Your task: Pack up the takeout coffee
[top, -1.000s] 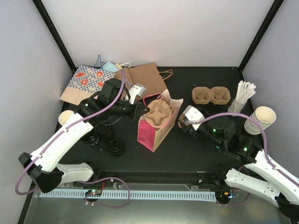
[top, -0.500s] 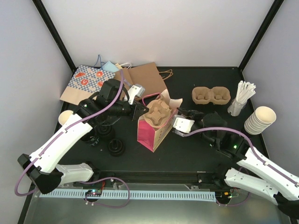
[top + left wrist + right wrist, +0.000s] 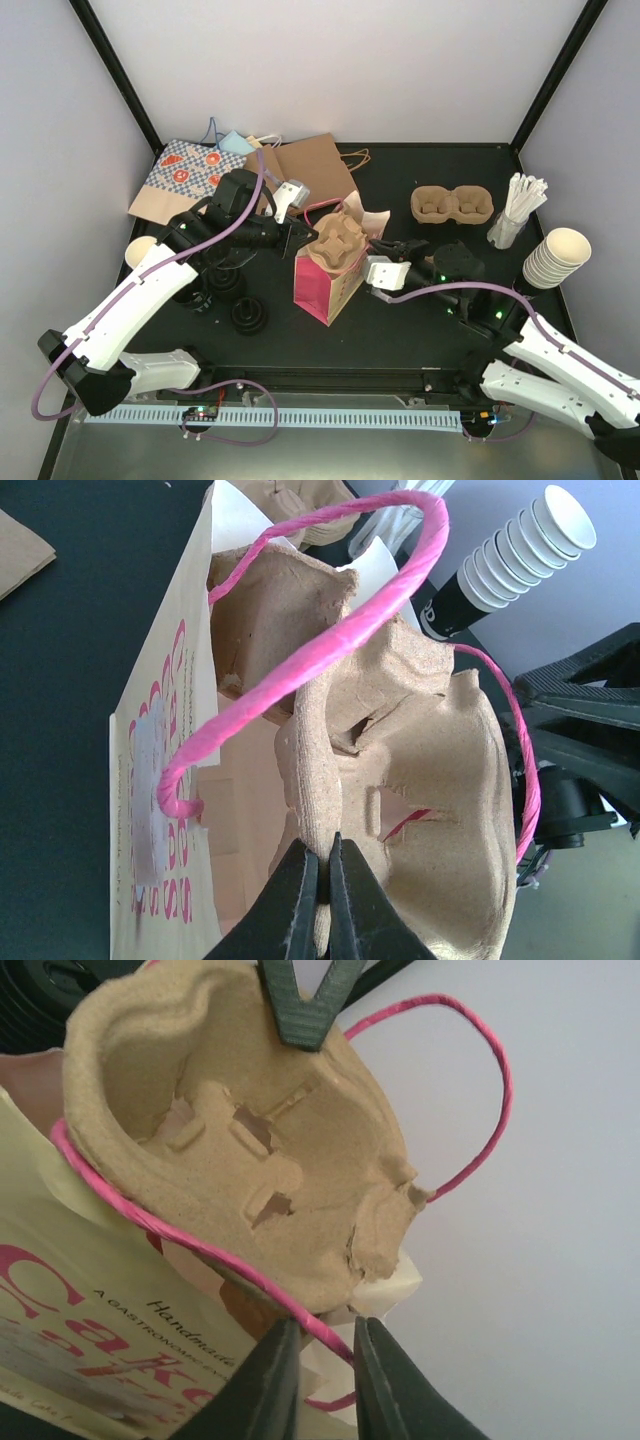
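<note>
Partly, the bag (image 3: 322,287) hides the carrier (image 3: 336,243) the left jaws pinch.

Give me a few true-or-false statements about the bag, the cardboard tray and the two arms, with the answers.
1. The left gripper is pinching the rim of the pulp cup carrier. True.
2. The carrier sticking out of the paper bag holds two lidded coffees. False: its sockets are empty.
3. The bag's carrying loops are blue. False: the handles are pink.
4. A second cup carrier lies on the table, to the right of the bag in the top view. True.
5. The other arm is working far from the bag. False: the right gripper has its jaws on either side of a pink handle at the bag's mouth.
</note>
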You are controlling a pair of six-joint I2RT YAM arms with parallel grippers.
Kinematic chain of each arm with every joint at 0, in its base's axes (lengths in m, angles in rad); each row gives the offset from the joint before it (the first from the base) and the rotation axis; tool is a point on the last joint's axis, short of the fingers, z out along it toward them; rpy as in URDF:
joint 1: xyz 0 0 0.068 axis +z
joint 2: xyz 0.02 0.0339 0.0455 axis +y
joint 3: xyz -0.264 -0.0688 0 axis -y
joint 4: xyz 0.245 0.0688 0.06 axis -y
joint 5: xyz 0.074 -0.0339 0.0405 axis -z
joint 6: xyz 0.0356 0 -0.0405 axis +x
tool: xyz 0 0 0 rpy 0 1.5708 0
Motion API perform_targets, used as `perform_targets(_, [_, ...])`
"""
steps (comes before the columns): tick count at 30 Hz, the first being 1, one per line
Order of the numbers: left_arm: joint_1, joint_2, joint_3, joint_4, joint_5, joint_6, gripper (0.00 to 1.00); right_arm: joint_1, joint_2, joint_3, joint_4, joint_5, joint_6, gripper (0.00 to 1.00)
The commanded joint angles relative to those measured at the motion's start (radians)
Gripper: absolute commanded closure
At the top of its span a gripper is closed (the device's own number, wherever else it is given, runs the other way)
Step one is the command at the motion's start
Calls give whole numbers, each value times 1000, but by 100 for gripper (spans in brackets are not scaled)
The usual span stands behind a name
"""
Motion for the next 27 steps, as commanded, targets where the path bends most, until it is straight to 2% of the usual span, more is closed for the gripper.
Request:
perform_targets(1, [9,-17,-5,22,24,3,98,-2,-32,-13,56,-6,27,87])
perform_targets(5, [13,-12,-5,20,20,6,99,-2,-72,-29,71,22,80,96])
perform_targets(14, [27,-10,-6,-5,-24,27,98,-2,-164,-58,82,59,335,97])
perform_targets(15, [28,-11,-6,-6,-22,28,99,-2,-177,-72,85,28,337,96])
perform_targets(16, [29,-11,-5,-4,-15,26,98,-2,-188,-87,87,-3,322,90])
perform_targets(18, [30,-14,-4,1,4,23,98,-2,-199,-117,97,-42,258,72])
perform_targets(27, [38,-23,-3,13,37,11,98,-2,-69,-72,94,-11,28,67])
